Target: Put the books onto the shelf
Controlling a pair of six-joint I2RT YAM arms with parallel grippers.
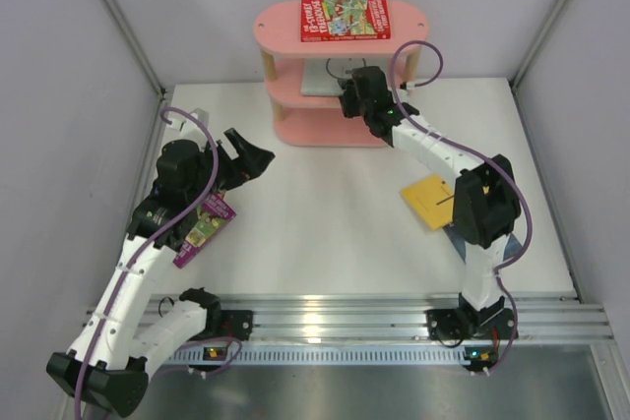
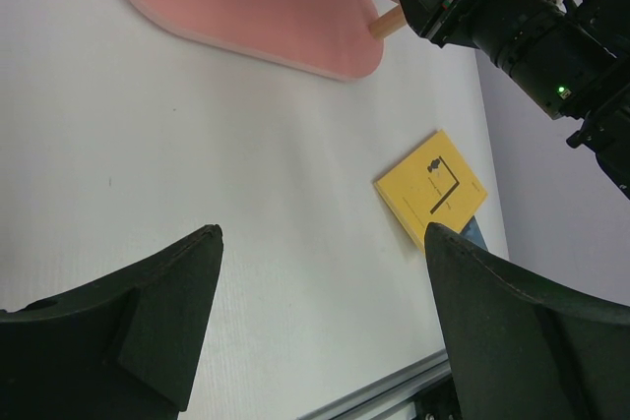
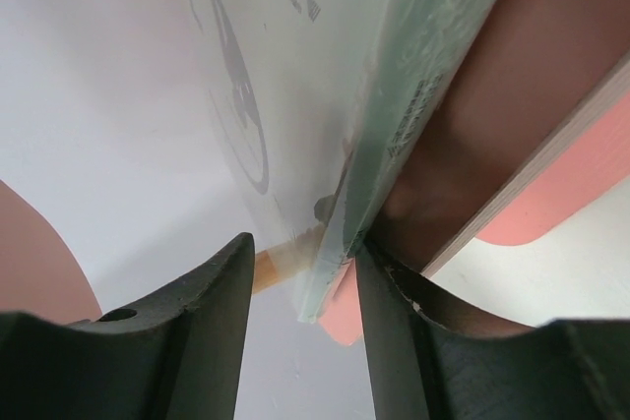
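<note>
Standing in the middle tier of the pink shelf point(image 1: 325, 130), the right hand point(image 3: 300, 253) is seen narrowly parted around the edge of the pale grey-green paperback point(image 3: 413, 66), a gap showing on one side. The left hand point(image 2: 323, 233) is held wide and empty. Thin, light and floppy, the yellow book point(image 1: 430, 200) on the bench point(image 1: 325, 233) is likely best pinched near its spine.

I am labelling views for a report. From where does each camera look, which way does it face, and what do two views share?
Top external: above and behind the arms, facing down on the table; left gripper and right gripper show.
Left wrist: on the left arm, facing across the table toward the yellow book; its own open fingers show.
Right wrist: at the shelf, facing the pale grey-green book between its own fingers.
Shared: top and left wrist both show the yellow book and the shelf.
</note>
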